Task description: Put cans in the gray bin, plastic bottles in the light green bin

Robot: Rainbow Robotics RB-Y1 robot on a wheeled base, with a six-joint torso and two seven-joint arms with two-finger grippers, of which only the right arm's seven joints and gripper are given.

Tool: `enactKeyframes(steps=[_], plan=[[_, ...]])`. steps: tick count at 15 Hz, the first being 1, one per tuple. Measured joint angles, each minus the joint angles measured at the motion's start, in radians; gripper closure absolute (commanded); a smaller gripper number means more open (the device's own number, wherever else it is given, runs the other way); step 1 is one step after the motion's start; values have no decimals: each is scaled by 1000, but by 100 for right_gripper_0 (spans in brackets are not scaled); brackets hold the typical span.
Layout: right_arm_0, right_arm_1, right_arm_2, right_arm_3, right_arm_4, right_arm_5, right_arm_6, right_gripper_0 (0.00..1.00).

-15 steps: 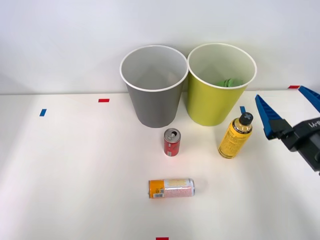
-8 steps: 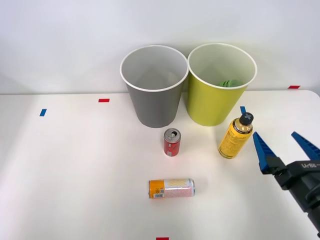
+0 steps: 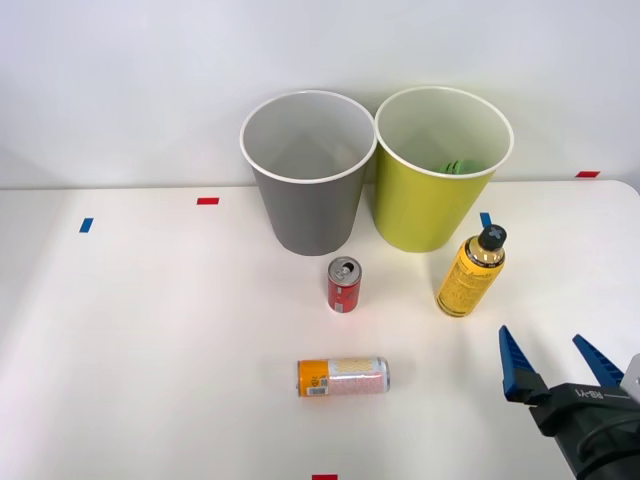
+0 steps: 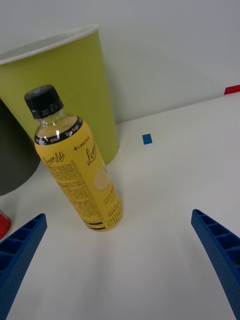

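The yellow bottle (image 3: 471, 275) stood upright just in front of the light green bin (image 3: 430, 200); the gripper (image 3: 560, 365) hung nearer the robot than the bottle, fingers spread, holding nothing; the gray bin (image 3: 310, 190) stood beside the green one; the red can (image 3: 343, 285) stood before the gray bin; the orange can (image 3: 343, 376) lay nearer still.

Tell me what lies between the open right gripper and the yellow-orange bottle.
Nothing: bare white table separates the right gripper from the yellow-orange bottle, as both the front and wrist views show.
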Motion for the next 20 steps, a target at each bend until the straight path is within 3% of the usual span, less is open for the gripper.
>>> enactKeyframes(steps=[4, 7, 10, 15, 18, 20], plan=[[-20, 85, 3, 94, 229, -64, -83, 0], [-53, 127, 10, 249, 376, -277, -208, 0], [-59, 118, 9, 352, 504, -466, -235, 0], [53, 98, 38, 373, 479, -572, 78, 0], [84, 61, 103, 426, 367, -716, 116, 0], [92, 60, 128, 494, 347, -779, 122, 0]])
